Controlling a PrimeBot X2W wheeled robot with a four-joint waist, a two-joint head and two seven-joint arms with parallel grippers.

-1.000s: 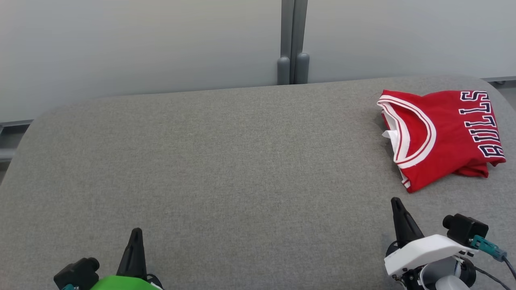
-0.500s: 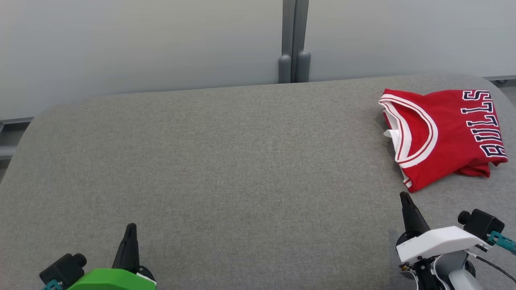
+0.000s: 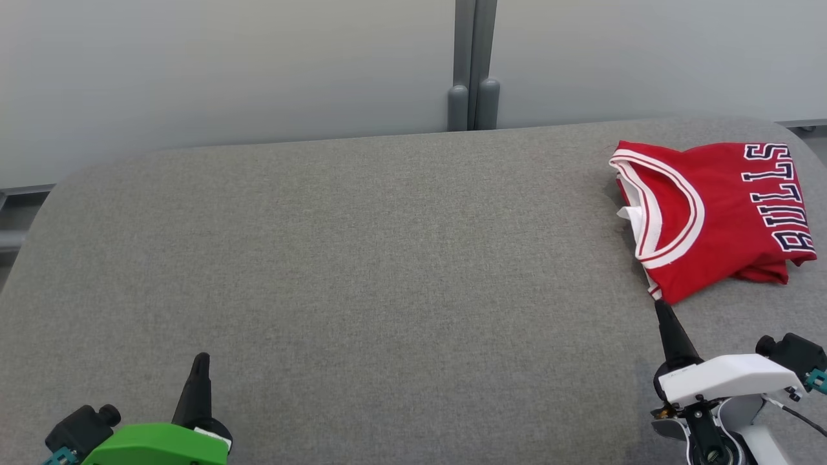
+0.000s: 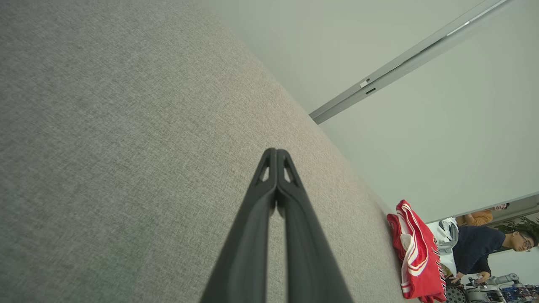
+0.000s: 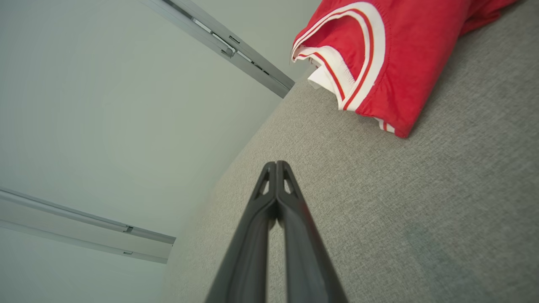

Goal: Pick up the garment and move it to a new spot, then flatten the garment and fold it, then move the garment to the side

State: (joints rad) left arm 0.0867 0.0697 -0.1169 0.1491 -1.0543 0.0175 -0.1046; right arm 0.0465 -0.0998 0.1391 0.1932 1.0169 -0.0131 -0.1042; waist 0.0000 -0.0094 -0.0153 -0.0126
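The garment (image 3: 717, 213) is a red jersey with white trim and dark lettering, folded at the far right of the grey table (image 3: 362, 258). It also lies at the lower right of the left wrist view as the garment (image 4: 414, 252) and at the top of the right wrist view as the garment (image 5: 391, 54). My right gripper (image 3: 660, 305) is shut and empty, its tip just short of the jersey's near corner. My left gripper (image 3: 202, 357) is shut and empty at the lower left, far from the jersey. Both gripper tips, left (image 4: 276, 151) and right (image 5: 276, 163), press together.
A pale wall with a grey vertical post (image 3: 473, 64) stands behind the table. The table's far corners are rounded. People (image 4: 484, 248) sit beyond the table's right end in the left wrist view.
My right gripper has drifted right and forward toward the jersey's near corner. My left gripper has slid slightly left and up in the head view. The jersey has stayed put.
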